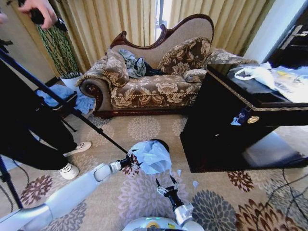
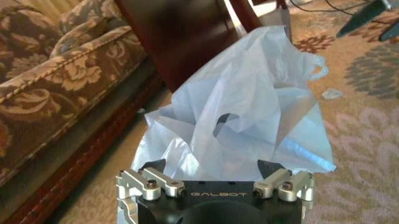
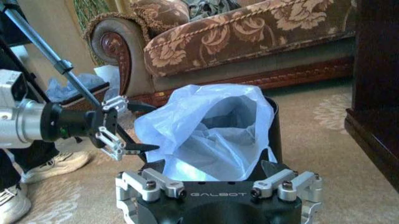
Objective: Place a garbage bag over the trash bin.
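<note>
— While the thin, crinkly, pale blue-white translucent garbage bag (image 1: 151, 156) sat bunched in and over the small black cylindrical trash bin (image 3: 272, 122) on the patterned carpet (image 1: 144, 129), where were the tools?

— The left tool (image 1: 133, 161) was at the bag's left edge, fingers spread, gripping nothing that I could make out. The right tool (image 1: 165, 185) hovered just short of it, parted and empty.

— How would it handle?

— Nearly weightless, limp and slippery, I judged, and easily torn. Best pinched at the free hem, on opposite sides, then stretched over the round rim.
</note>
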Tool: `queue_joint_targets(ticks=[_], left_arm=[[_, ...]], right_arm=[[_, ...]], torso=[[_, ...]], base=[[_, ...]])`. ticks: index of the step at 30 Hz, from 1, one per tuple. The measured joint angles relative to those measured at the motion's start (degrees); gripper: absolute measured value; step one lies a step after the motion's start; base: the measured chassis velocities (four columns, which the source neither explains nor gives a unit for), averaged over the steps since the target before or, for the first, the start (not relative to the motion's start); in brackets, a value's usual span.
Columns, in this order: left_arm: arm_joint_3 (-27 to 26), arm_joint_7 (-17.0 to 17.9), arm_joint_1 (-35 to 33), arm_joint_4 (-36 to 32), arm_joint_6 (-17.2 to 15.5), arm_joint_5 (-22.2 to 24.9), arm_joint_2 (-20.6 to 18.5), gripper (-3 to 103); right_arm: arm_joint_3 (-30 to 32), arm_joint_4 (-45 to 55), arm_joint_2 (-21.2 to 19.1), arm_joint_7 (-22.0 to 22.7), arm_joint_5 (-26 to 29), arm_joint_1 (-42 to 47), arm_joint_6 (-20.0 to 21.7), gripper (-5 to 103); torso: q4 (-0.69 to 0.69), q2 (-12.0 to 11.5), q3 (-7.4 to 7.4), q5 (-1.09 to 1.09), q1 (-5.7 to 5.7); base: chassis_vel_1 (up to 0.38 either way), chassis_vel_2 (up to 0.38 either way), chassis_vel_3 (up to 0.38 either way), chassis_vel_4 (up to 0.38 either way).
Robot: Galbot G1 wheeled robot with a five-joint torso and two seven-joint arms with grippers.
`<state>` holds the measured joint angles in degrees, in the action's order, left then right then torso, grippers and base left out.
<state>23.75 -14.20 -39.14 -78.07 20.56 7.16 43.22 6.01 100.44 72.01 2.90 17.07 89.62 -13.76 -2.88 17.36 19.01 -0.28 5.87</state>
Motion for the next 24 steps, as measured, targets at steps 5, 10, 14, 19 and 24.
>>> queue_joint_targets(ticks=[5,10,14,19,24], left_arm=[[2.34,-0.68,3.89,3.06,0.55,-0.52,2.07,85],[3.53,-0.68,5.97,5.44,1.34,-0.22,3.53,74],[4.09,-0.56,7.18,6.95,1.90,0.79,4.58,58],[5.02,0.09,9.22,7.78,1.72,5.21,5.61,42],[5.59,-0.12,11.15,7.59,0.14,10.69,5.90,21]], right_arm=[[0.59,-0.29,0.12,-0.07,0.12,0.08,-0.23,100],[1.16,-0.44,0.12,-0.15,0.31,0.26,-0.41,100],[1.55,-0.61,-0.10,-0.29,0.43,0.38,-0.72,100],[2.17,-1.18,-0.12,-0.73,0.25,0.14,-1.49,100],[2.30,-1.48,-0.18,-0.98,-0.27,-0.37,-1.98,100]], torso=[[-0.01,0.00,0.00,0.00,0.00],[-0.01,0.00,0.00,0.00,0.00],[0.01,0.00,0.00,0.00,0.00],[0.00,0.00,0.00,-0.01,0.00],[-0.02,0.00,0.00,0.00,0.00]], base=[[0.000,0.000,0.000,0.000],[0.000,0.000,0.000,0.000],[0.000,0.000,0.000,0.000],[0.000,0.000,0.000,0.000],[0.000,0.000,0.000,0.000]])
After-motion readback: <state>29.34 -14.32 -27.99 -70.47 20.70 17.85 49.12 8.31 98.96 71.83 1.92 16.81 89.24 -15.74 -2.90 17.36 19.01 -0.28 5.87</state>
